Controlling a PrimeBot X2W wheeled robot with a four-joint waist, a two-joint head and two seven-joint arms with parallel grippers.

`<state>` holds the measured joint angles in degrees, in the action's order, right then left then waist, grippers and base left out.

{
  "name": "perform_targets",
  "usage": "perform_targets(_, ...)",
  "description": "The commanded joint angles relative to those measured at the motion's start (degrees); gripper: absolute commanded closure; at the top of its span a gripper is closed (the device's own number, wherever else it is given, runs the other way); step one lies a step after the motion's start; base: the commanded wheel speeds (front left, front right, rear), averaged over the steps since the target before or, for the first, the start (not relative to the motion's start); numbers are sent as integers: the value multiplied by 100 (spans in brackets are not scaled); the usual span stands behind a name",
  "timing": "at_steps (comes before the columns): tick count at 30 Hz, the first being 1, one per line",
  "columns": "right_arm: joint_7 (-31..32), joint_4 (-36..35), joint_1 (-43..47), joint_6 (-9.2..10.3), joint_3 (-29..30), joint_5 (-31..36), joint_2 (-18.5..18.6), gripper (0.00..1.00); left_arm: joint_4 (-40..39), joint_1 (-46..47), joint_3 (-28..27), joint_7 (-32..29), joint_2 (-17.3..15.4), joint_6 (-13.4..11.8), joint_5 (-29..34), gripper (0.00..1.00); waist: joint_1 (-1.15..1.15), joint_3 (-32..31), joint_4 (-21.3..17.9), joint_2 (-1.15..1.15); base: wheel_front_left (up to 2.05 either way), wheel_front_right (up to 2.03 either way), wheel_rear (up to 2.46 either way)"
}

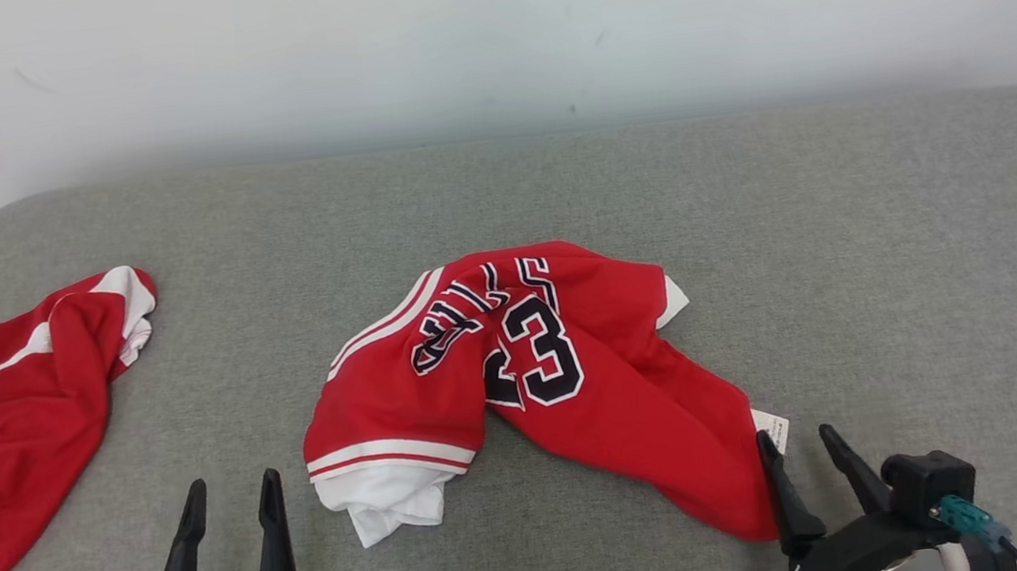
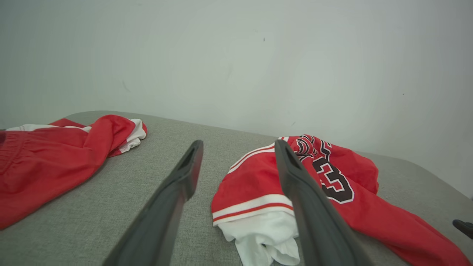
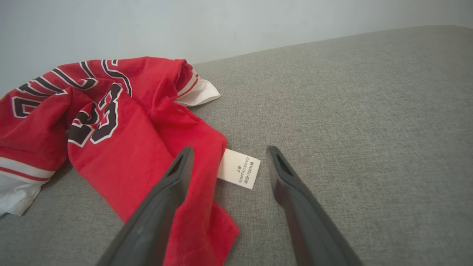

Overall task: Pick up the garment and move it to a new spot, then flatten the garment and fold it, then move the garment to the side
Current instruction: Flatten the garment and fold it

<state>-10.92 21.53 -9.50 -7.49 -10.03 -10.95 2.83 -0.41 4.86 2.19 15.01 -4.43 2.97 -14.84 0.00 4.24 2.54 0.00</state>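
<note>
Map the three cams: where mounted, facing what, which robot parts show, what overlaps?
Head view: on the head, facing forward and down at the grey padded surface, the number 23 jersey and red shorts; open left gripper lower left, open right gripper lower right.
Left wrist view: on that wrist, facing along its two fingers toward jersey and wall.
Right wrist view: on that wrist, along its fingers at jersey edge and care label.
Shared: all show the jersey; head and left wrist share the shorts.

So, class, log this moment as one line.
jersey: crumpled, unfolded | left gripper: open, empty | right gripper: open, empty, near care label | second red garment: left
</note>
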Motion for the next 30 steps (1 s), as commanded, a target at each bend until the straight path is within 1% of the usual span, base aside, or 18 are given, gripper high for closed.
perform_targets(1,53,87,-70,0,-32,-56,11,0,38,-38,-31,25,33,42,60,0,0,-16,50,0,0,0,0)
perform_targets(5,181,470,-270,0,-141,-162,10,0,95,10,-45,25,102,142,112,0,0,-26,175,0,0,0,0)
perform_targets(11,250,1315,-496,0,-59,-278,8,0,172,-32,16,25,147,227,130,0,0,-72,433,0,0,0,0)
perform_targets(12,231,1428,-526,0,-76,-303,9,9,180,-40,17,25,148,238,137,0,0,-83,473,0,0,0,0)
perform_targets(13,159,1503,-557,-1,-101,-337,7,39,182,-57,9,25,150,244,142,0,0,-93,498,0,0,0,0)
perform_targets(14,108,1577,-575,-1,-129,-354,5,100,178,-78,-5,25,150,234,113,0,0,-100,509,0,0,0,0)
perform_targets(18,-186,1635,-724,0,-154,-291,14,100,198,-150,-14,25,155,176,44,0,0,-120,479,0,0,0,0)
perform_targets(21,-338,1496,-797,0,-79,-190,56,100,208,-141,3,25,152,153,15,0,0,-126,421,0,0,0,0)
perform_targets(25,-419,1011,-812,0,153,22,119,100,201,-128,56,25,153,148,-27,0,0,-108,360,0,0,0,0)
perform_targets(26,-419,1011,-812,0,153,22,119,100,201,-128,56,25,153,148,-27,0,0,-108,360,0,0,0,0)
perform_targets(30,-434,227,-721,0,444,168,187,100,176,-118,89,25,153,112,-48,0,0,-59,337,0,0,0,0)
